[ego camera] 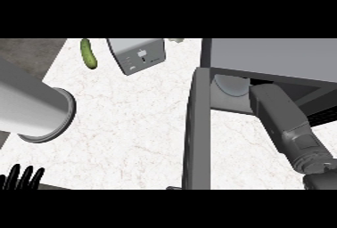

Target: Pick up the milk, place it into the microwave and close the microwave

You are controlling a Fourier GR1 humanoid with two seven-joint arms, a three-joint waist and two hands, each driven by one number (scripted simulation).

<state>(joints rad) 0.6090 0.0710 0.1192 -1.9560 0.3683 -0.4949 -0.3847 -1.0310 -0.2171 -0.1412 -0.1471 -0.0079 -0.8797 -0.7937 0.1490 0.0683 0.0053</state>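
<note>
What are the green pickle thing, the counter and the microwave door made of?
The pickle looks like a real vegetable: green, slightly bumpy skin with a soft shine. The counter looks like polished stone, maybe marble: white with faint pale veins. The microwave door, standing open, looks like grey painted metal or plastic, smooth and dull; which one can't be told.

White marbled counter, grey floor

Kitchen: marble counter w/ microwave, door open, toaster, cucumber.
</note>
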